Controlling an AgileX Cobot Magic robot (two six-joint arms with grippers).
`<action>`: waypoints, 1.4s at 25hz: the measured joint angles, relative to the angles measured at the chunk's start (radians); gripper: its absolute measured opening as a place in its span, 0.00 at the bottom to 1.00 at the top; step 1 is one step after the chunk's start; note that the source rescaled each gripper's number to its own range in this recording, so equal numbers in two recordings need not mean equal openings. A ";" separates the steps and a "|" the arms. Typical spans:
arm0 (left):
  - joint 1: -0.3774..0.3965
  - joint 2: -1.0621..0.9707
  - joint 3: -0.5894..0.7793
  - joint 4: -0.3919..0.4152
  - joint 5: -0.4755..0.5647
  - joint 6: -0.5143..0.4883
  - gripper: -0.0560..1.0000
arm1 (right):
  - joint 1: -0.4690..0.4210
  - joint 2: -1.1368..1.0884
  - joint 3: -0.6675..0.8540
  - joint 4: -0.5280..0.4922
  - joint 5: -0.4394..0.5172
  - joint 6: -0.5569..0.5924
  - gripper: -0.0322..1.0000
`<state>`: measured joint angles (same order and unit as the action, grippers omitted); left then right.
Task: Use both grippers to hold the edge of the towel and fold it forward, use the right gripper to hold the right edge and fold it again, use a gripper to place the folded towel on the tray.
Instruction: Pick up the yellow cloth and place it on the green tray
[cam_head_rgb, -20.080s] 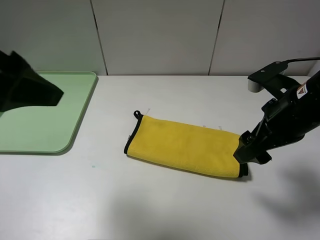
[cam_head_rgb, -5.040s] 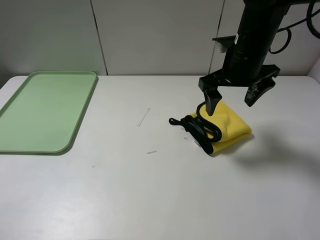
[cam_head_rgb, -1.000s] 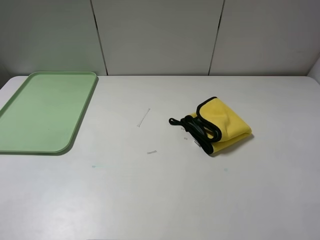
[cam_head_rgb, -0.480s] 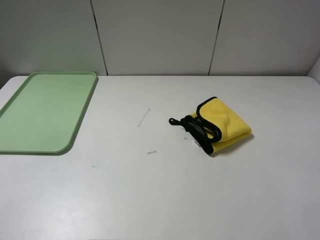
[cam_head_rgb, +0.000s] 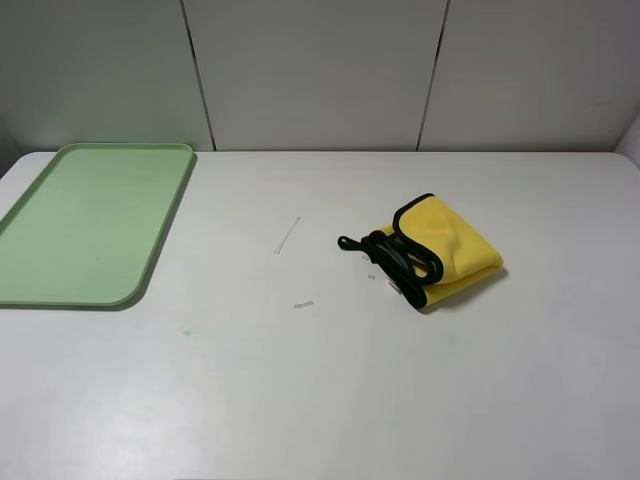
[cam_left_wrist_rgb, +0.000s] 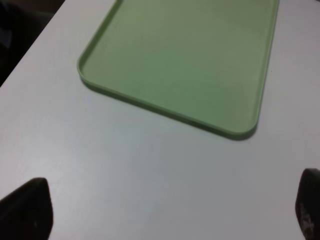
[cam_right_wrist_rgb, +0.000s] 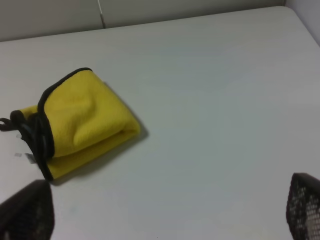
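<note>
The yellow towel (cam_head_rgb: 445, 252) lies folded into a small bundle on the white table, right of centre, its black edge (cam_head_rgb: 400, 262) bunched along the left side; the right wrist view also shows the towel (cam_right_wrist_rgb: 82, 122). The pale green tray (cam_head_rgb: 85, 220) sits at the far left with nothing on it, and the left wrist view looks down on the tray (cam_left_wrist_rgb: 185, 55). Neither arm appears in the exterior high view. My left gripper (cam_left_wrist_rgb: 165, 212) is open above bare table near the tray's corner. My right gripper (cam_right_wrist_rgb: 162, 207) is open, set back from the towel and holding nothing.
Two small white scraps (cam_head_rgb: 288, 235) (cam_head_rgb: 303, 304) lie on the table between tray and towel. A grey panelled wall (cam_head_rgb: 320, 70) runs behind the table's back edge. A dark drop shows beyond the table edge (cam_left_wrist_rgb: 20, 30) in the left wrist view.
</note>
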<state>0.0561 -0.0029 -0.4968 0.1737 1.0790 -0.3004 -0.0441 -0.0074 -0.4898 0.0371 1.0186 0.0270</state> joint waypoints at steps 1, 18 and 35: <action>0.000 0.000 0.000 0.000 0.000 0.000 0.97 | 0.000 0.000 0.000 0.000 0.000 0.000 1.00; 0.000 0.356 -0.177 -0.009 -0.001 0.063 0.94 | 0.000 0.000 0.000 0.005 0.000 0.000 1.00; -0.107 1.096 -0.587 -0.113 -0.145 0.218 0.91 | 0.000 0.000 0.000 0.004 0.000 0.000 1.00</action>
<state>-0.0512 1.0932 -1.0843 0.0611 0.9337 -0.0827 -0.0441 -0.0074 -0.4898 0.0413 1.0186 0.0270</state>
